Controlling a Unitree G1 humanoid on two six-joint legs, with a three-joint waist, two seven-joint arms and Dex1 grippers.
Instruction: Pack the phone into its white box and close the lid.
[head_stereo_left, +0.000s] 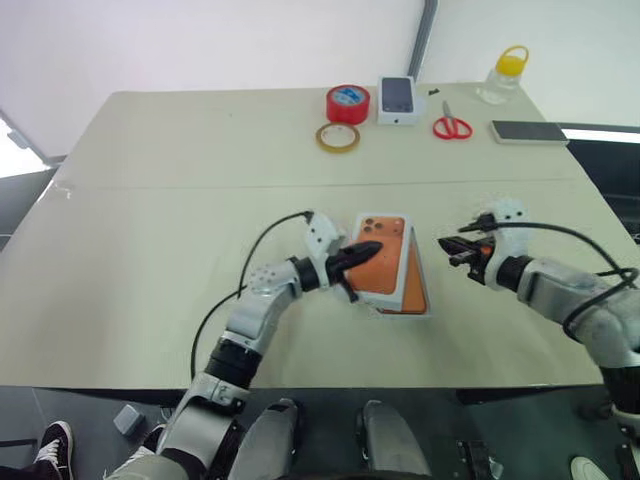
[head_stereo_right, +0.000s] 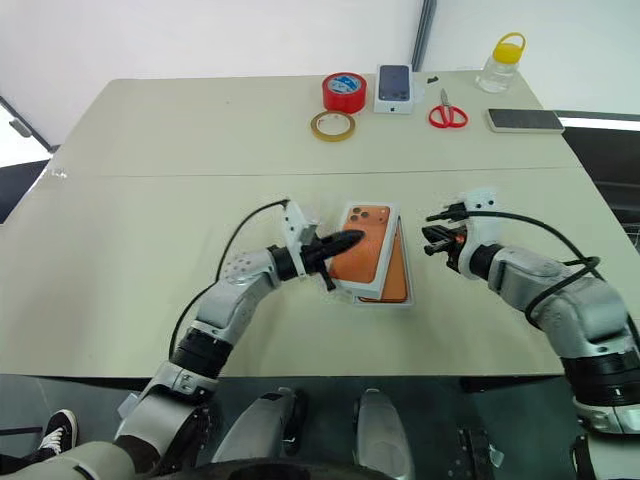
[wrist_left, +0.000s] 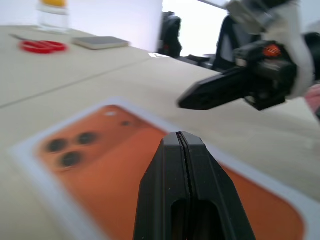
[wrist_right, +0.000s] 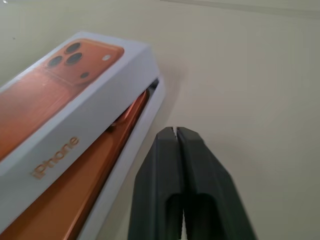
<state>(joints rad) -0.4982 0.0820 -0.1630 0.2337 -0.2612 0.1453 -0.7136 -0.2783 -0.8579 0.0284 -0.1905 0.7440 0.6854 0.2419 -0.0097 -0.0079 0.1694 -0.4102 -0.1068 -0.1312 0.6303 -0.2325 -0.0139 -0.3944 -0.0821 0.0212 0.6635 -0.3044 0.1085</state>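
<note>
Lying askew over the box (wrist_right: 131, 150) mid-desk (head_stereo_left: 150, 200), the lid (head_stereo_left: 385, 250) leaves the phone (wrist_right: 75, 195) showing at one side. Stiff, light, slick card: I'd press its top flat. Left tool (head_stereo_left: 372, 248), pressed together, moves over it; right tool (head_stereo_left: 447, 242), also pressed together, hovers beside. Gold "iPhone" lettering marks the lid's edge.

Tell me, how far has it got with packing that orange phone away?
Done: the phone lies in the white box. In hand: the lid rests on top but skewed, leaving the phone's edge uncovered, and the shut left gripper moves over the lid's printed face. The right gripper, also shut, is beside the box, holding nothing. Left: square the lid and press it fully closed.
</note>
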